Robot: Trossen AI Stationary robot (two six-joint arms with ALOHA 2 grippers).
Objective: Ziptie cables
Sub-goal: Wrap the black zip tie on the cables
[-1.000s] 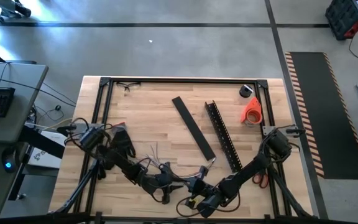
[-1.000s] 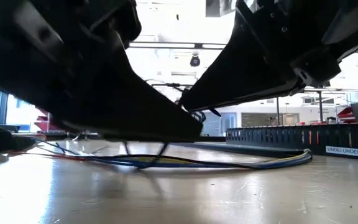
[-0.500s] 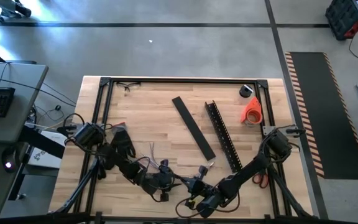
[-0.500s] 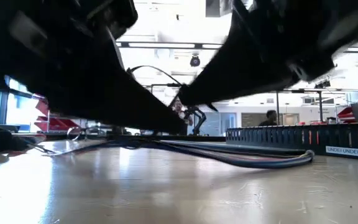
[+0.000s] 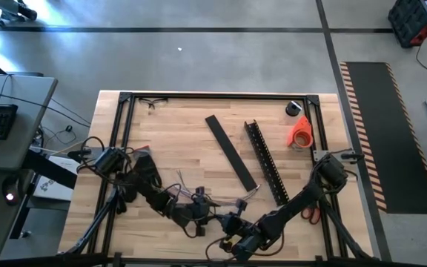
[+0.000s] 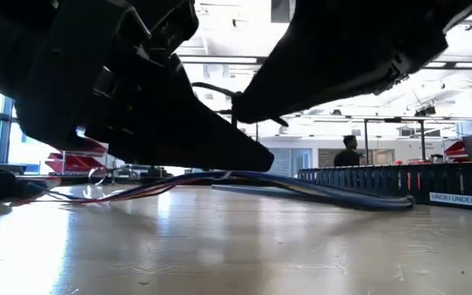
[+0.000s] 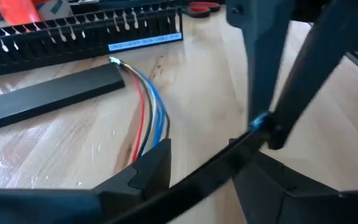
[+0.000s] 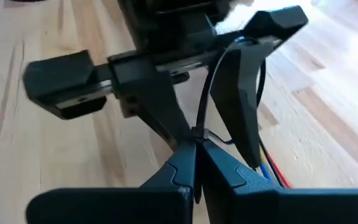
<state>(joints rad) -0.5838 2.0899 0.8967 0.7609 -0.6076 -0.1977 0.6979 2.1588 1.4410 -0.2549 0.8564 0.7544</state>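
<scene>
The cables (image 5: 241,202), a thin bundle of red, blue and whitish wires (image 7: 148,106), lie near the table's near edge. Their middle arches up off the wood (image 6: 318,190) and both ends rest on the table. My left gripper (image 5: 199,215) is at that raised middle, its fingers apart (image 7: 204,168). My right gripper (image 5: 232,225) faces it, shut (image 8: 196,158) on a thin black ziptie (image 8: 207,93). The ziptie curves up from the right gripper's fingers into the gap between the left gripper's fingers. My left gripper: the cables run behind one fingertip (image 7: 157,155), which hides where they meet, so I cannot tell whether it touches them. My right gripper pinches the ziptie's thin strap (image 8: 197,135) between its two fingertips. The strap stands clear of the table and bends toward the left gripper.
Beyond the cables lie a long black slotted channel bar (image 5: 265,163) and a flat black strip (image 5: 230,152). An orange roll (image 5: 300,132) and a small black roll (image 5: 295,108) sit at the far right. Red-handled scissors (image 5: 311,215) lie by the right arm. A person (image 6: 349,152) stands in the room behind.
The middle of the cable bundle has risen from lying flat on the table to an arch under the left gripper. Its two ends have stayed on the wood. Both grippers have stayed close together over the same spot.
</scene>
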